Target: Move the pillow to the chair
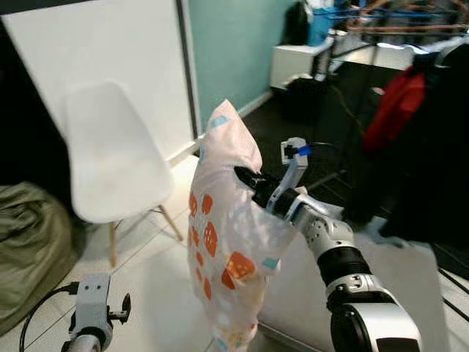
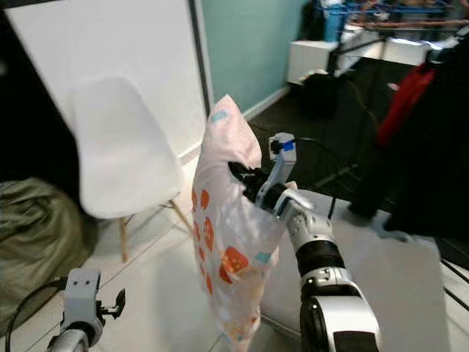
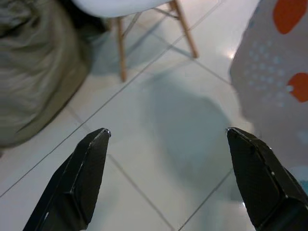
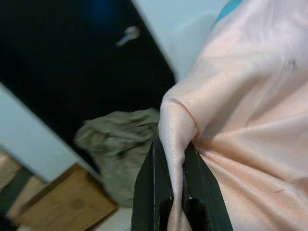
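Ahead of me and to my left, against the white wall panel, stands the white chair, its seat bare and its wooden legs on the pale tiled floor; an olive beanbag slumps just beside it. Between me and the chair hangs the pillow, pinkish with orange patches, lifted off the floor and drooping long and upright below my grasp. My right gripper has it: the wrist view shows my two black fingers closed tight on a pinched fold of the fabric, nearly meeting, with the cloth bunched between them. My left gripper is held well above the floor, its fingers spread wide with nothing between them, looking down at tiles, the chair legs and the pillow's lower edge. As I judge it, the picking-up is done and the carry is partway through: the pillow is in the air near the chair but apart from it, not yet over the seat. What remains is to bring it across above the seat, lower it there and let the fold go.
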Tool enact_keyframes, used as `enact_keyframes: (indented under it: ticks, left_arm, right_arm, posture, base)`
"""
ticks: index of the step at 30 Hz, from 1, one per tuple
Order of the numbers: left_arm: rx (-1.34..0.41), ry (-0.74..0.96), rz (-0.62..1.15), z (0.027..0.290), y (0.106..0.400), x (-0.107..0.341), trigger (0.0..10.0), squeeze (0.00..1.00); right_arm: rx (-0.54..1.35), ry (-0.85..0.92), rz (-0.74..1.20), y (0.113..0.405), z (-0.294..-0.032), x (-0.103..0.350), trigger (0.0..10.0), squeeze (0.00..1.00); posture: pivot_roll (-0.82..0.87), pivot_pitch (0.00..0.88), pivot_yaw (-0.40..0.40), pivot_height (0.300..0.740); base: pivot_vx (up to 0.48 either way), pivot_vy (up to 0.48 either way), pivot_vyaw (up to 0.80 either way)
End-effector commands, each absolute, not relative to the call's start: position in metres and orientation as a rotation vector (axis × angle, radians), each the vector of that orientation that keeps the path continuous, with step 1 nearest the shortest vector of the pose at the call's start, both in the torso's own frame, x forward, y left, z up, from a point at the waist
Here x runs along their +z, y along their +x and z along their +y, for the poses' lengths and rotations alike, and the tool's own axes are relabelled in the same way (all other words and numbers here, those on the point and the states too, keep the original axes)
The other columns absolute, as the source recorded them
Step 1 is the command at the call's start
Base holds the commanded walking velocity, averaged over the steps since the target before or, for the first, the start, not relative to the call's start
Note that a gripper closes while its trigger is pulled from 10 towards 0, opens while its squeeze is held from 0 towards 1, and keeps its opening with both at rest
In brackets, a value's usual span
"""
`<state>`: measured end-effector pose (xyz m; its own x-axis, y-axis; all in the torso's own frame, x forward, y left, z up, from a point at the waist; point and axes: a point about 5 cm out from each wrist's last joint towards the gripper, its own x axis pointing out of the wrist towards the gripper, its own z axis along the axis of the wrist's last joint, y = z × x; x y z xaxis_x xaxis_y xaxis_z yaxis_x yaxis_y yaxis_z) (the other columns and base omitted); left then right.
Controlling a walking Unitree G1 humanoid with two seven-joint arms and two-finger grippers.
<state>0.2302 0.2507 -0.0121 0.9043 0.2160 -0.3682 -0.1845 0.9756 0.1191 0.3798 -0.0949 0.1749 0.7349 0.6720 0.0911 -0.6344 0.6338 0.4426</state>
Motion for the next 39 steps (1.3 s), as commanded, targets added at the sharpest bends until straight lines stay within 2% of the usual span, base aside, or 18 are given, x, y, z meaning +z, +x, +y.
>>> enact_keyframes:
  ticks: [1,17,20,27,39]
  left_arm:
    - [0.222,0.085,0.407,0.255,0.225,-0.015,10.0,0.0]
    - [0.223,0.079,0.41,0.257,0.225,-0.015,10.0,0.0]
    - [0.214,0.089,0.414,0.257,0.225,-0.015,10.0,0.0]
    - [0.201,0.096,0.412,0.255,0.225,-0.015,10.0,0.0]
    - [0.188,0.108,0.421,0.252,0.225,-0.017,10.0,0.0]
  right_arm:
    - [0.801,0.457,-0.016,0.381,-0.093,0.196,10.0,0.0]
    - [0.786,0.449,-0.014,0.381,-0.093,0.194,10.0,0.0]
    - [0.687,0.426,0.015,0.386,-0.099,0.19,10.0,0.0]
    - [0.578,0.438,0.037,0.392,-0.111,0.187,10.0,0.0]
    - [0.636,0.418,0.014,0.391,-0.099,0.192,10.0,0.0]
  posture:
    - [-0.14,0.021,-0.037,0.74]
    - [-0.14,0.026,-0.031,0.74]
    - [-0.14,0.027,-0.031,0.74]
    - [-0.14,0.023,-0.032,0.74]
    - [-0.14,0.007,-0.033,0.74]
  base:
    - [0.0,0.0,0.8]
    - [0.0,0.0,0.8]
    - [0.0,0.0,0.63]
    - [0.119,0.0,0.0]
    - [0.34,0.0,0.0]
